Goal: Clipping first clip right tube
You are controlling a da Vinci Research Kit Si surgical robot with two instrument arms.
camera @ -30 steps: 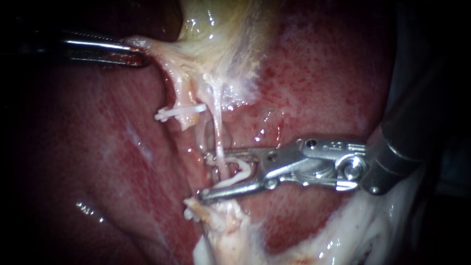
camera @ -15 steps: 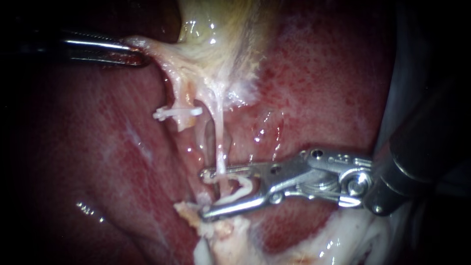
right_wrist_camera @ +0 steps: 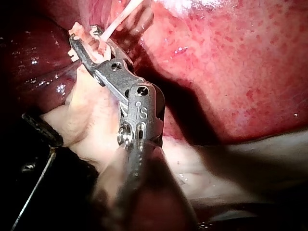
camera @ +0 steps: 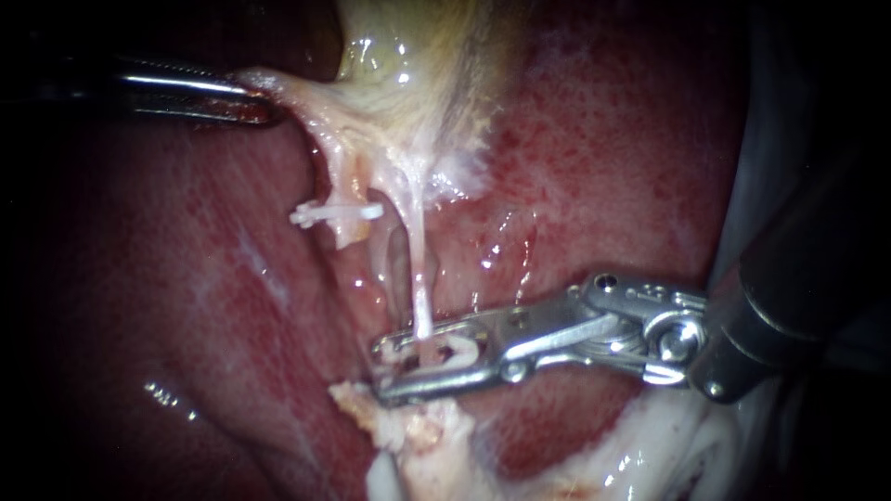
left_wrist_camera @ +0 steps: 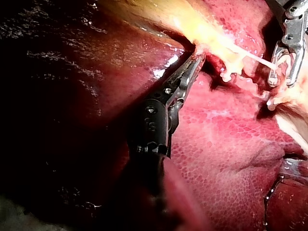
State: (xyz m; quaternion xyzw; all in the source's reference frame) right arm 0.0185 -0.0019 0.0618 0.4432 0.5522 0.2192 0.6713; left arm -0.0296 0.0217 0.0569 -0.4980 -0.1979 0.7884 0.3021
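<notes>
A thin pale right tube [camera: 419,278] runs down from the gallbladder [camera: 418,65]. My right instrument [camera: 380,369] comes in from the right, its jaws nearly together around a white clip [camera: 447,356] that encircles this tube low down. The right wrist view shows the same jaws [right_wrist_camera: 84,36] pinching the clip on the tube [right_wrist_camera: 120,17]. My left instrument [camera: 267,109] is shut on pale tissue at the gallbladder's edge and holds it toward the left; the left wrist view shows this grip [left_wrist_camera: 195,60]. The left tube carries a closed white clip [camera: 334,213].
Red liver [camera: 631,139] lies all around and under the tubes. Ragged pale tissue [camera: 418,431] sits just below the right instrument's jaws. White fatty tissue [camera: 668,455] lies under its shaft.
The right instrument's jaws have closed from a wide gap to a narrow one, squeezing the clip flat around the right tube. They also slid slightly lower. The left instrument has held still.
</notes>
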